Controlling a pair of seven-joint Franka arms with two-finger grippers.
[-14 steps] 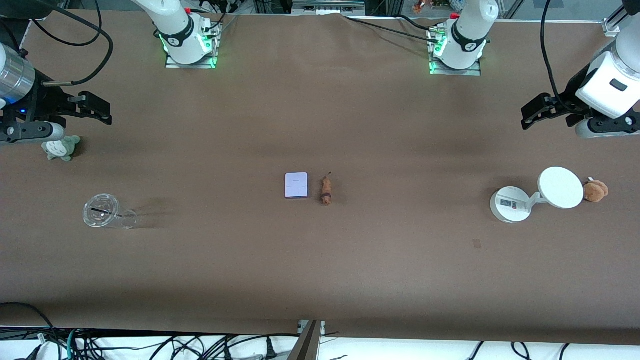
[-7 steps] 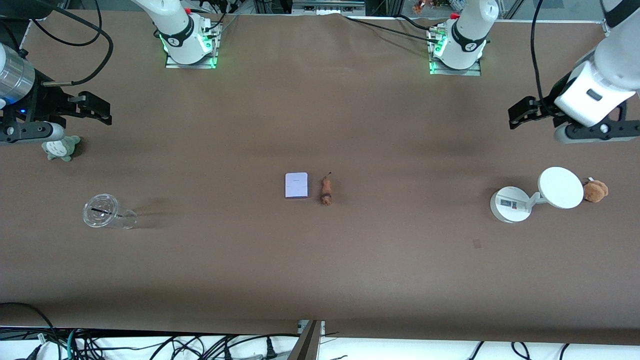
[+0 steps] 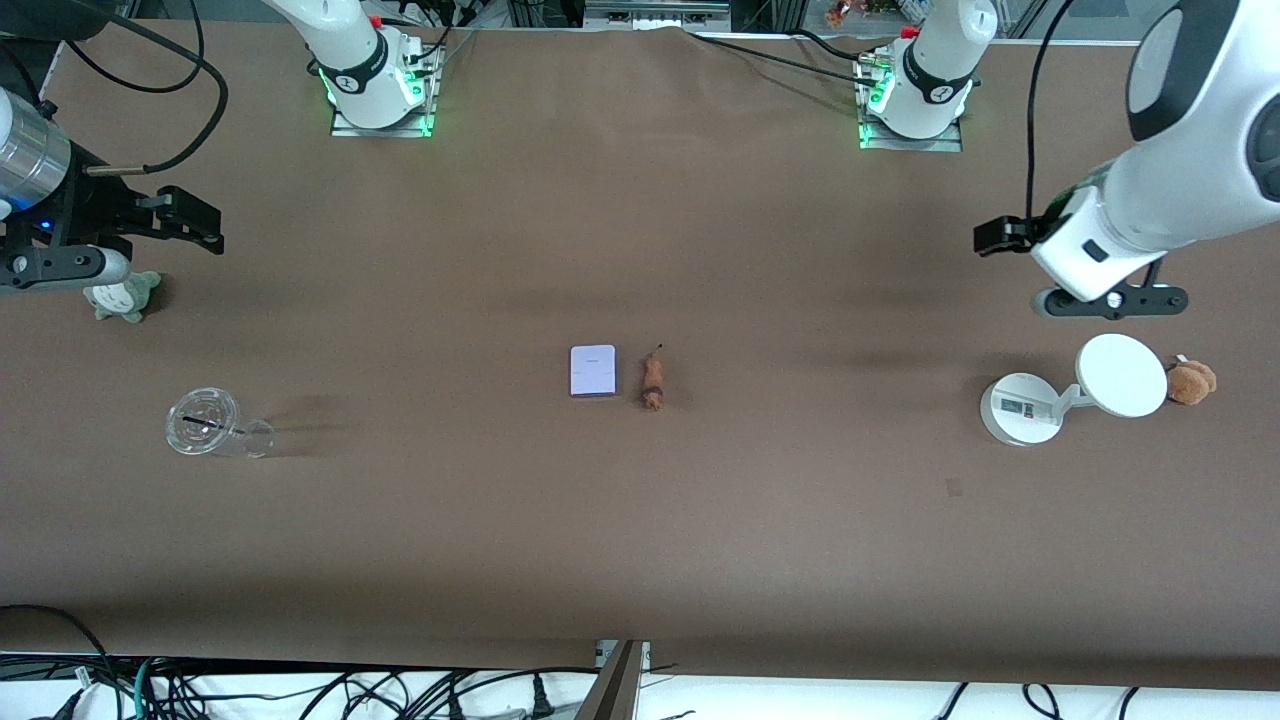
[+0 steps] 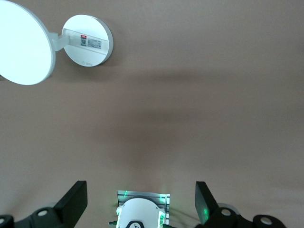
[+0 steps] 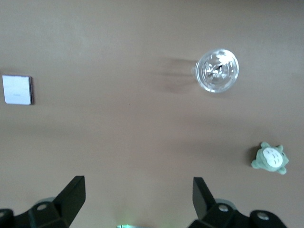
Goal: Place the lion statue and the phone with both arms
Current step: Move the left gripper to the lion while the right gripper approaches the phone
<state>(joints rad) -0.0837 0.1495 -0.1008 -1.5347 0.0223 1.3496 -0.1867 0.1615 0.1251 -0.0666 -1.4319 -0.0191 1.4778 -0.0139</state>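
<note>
Phone (image 3: 593,371): we see it flat at the middle of the table (image 3: 640,540), well apart from both grippers, touched by neither; in the right wrist view it shows at the edge (image 5: 17,89).
Lamp (image 3: 1060,390): white, near the left gripper and just beside the brown plush toy (image 3: 1191,382); we see its round head (image 4: 23,43) in the left wrist view.
Clear cup (image 3: 205,424): standing upright toward the right arm's end, near the right gripper.
Grey-green plush toy (image 3: 122,296): right beside the right gripper's wrist.
Lion statue (image 3: 652,382): just beside the phone, on the left arm's side of it, well apart from both grippers.
Left gripper (image 3: 990,238): we find it up over bare table near the lamp, fingers spread wide, holding nothing.
Right gripper (image 3: 195,222): over the table's end, fingers wide, empty; this arm waits.
Progress: we judge nothing is done yet; both things are ungrasped, so reaching, picking up and placing all remain.
</note>
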